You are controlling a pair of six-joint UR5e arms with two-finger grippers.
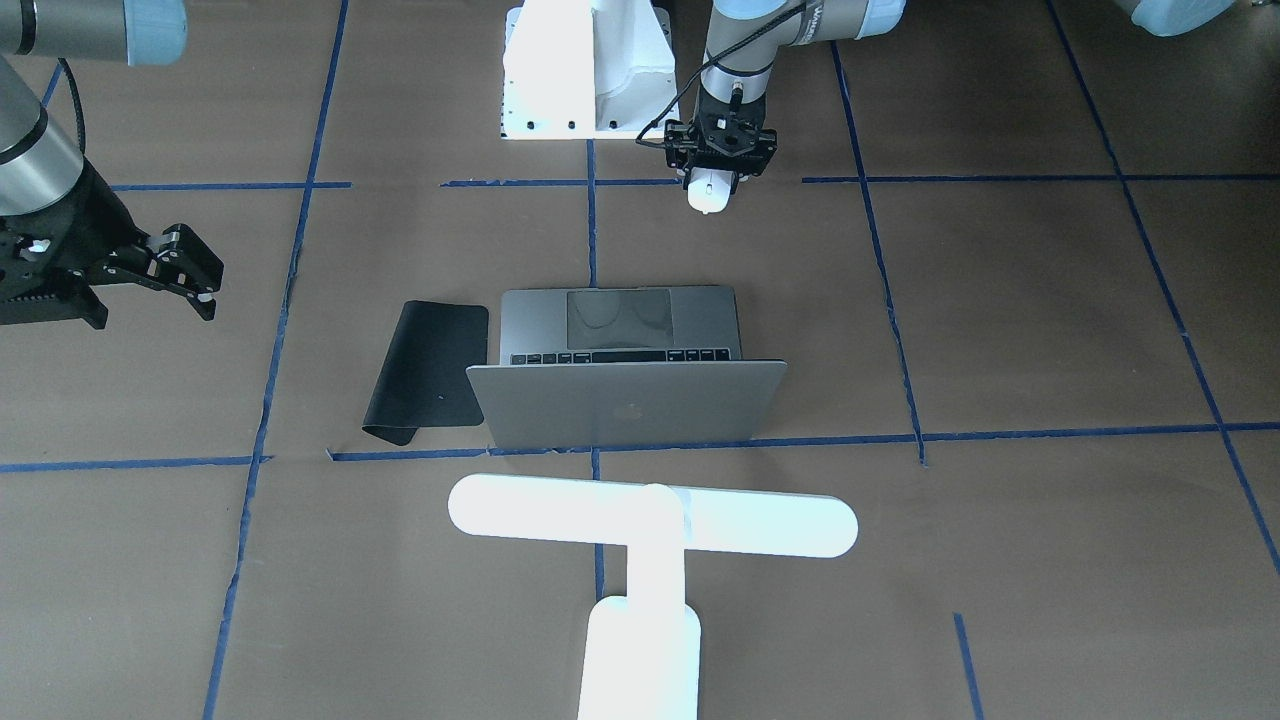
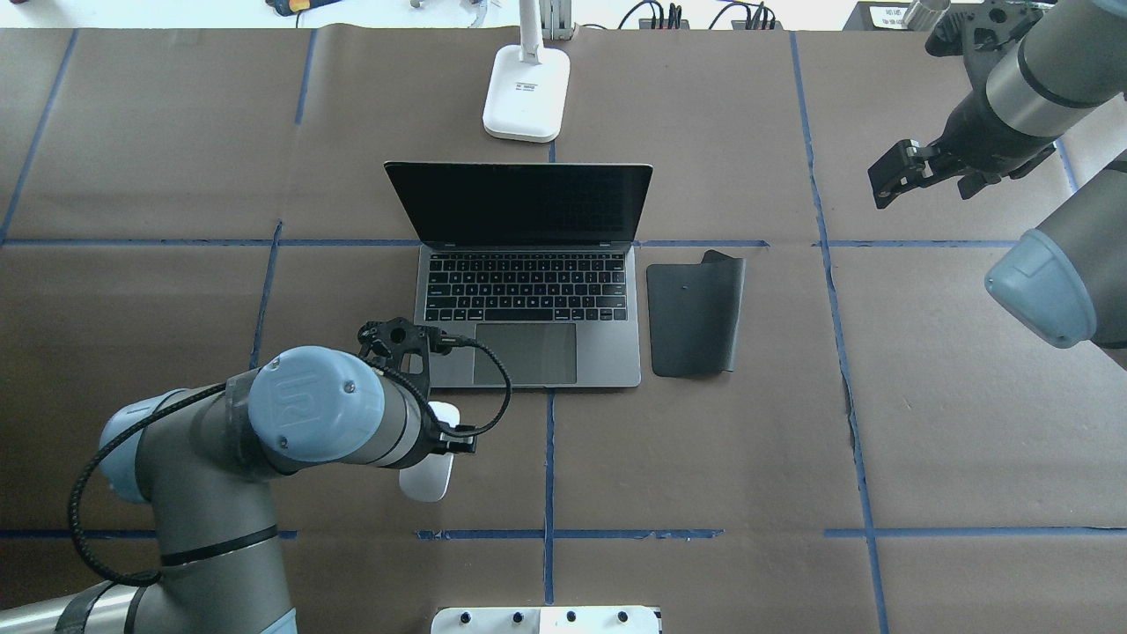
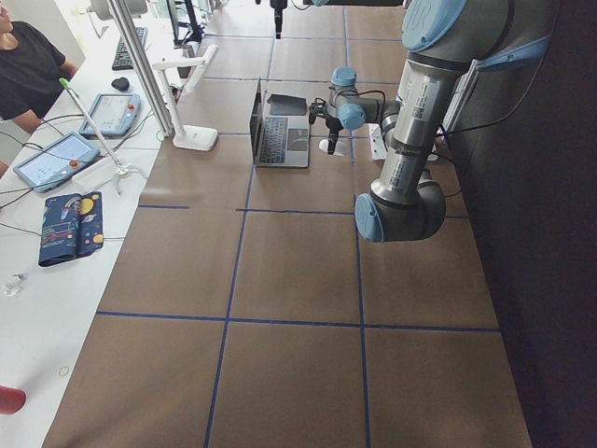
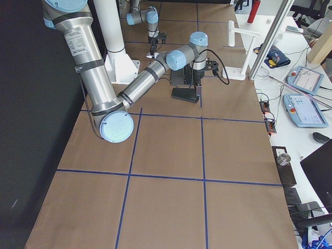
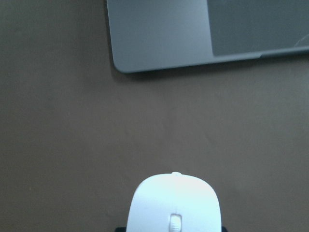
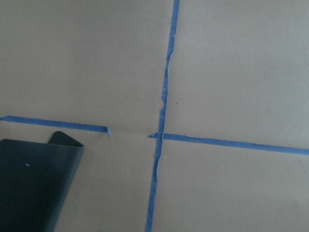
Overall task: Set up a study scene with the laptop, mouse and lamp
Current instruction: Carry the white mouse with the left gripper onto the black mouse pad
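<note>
The space-grey laptop (image 2: 528, 291) stands open mid-table, its screen dark. Behind it is the white T-shaped lamp (image 2: 526, 92), whose bar (image 1: 650, 520) fills the near side of the front-facing view. The white mouse (image 1: 708, 195) sits in my left gripper (image 1: 712, 175), which is shut on it, on the robot's side of the laptop's left front corner. In the left wrist view the mouse (image 5: 175, 205) lies close under the camera, with the laptop's corner (image 5: 159, 34) ahead. My right gripper (image 1: 188, 268) hangs open and holds nothing, well off the laptop's right side.
A black mouse mat (image 2: 696, 308) lies just right of the laptop, one far corner curled up; it also shows in the right wrist view (image 6: 34, 183). A white trapezoidal block (image 1: 585, 70) stands at the robot's edge. Blue tape lines cross the brown table cover.
</note>
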